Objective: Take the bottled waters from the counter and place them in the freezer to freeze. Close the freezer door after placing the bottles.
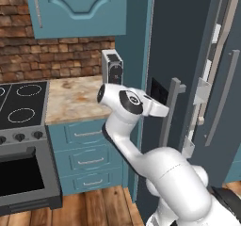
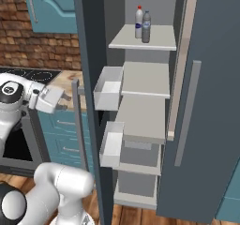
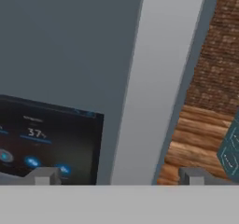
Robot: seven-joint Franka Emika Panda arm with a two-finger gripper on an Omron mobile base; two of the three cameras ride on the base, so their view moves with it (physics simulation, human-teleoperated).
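Note:
The two bottled waters stand upright side by side on the freezer's top shelf (image 2: 159,39): the whitish one with the red cap (image 2: 139,22) and the grey-blue one (image 2: 146,27). The freezer door (image 2: 89,78) stands open, its white bins (image 2: 110,95) facing the shelves. My gripper (image 3: 120,176) is open at the door's outer face, and the grey bar handle (image 3: 154,87) runs between its two fingertips (image 3: 44,175). The dark display (image 3: 46,143) sits beside the handle. From the left base view the gripper (image 1: 162,110) is close to the handle (image 1: 170,112). The marbled counter (image 1: 75,98) holds no bottles.
A black stove top (image 1: 21,105) lies left of the counter, over a grey oven. A small grey appliance (image 1: 112,67) stands at the counter's back right. A second tall dark door with its own bar handle (image 2: 187,111) stands right of the shelves. The floor is wooden.

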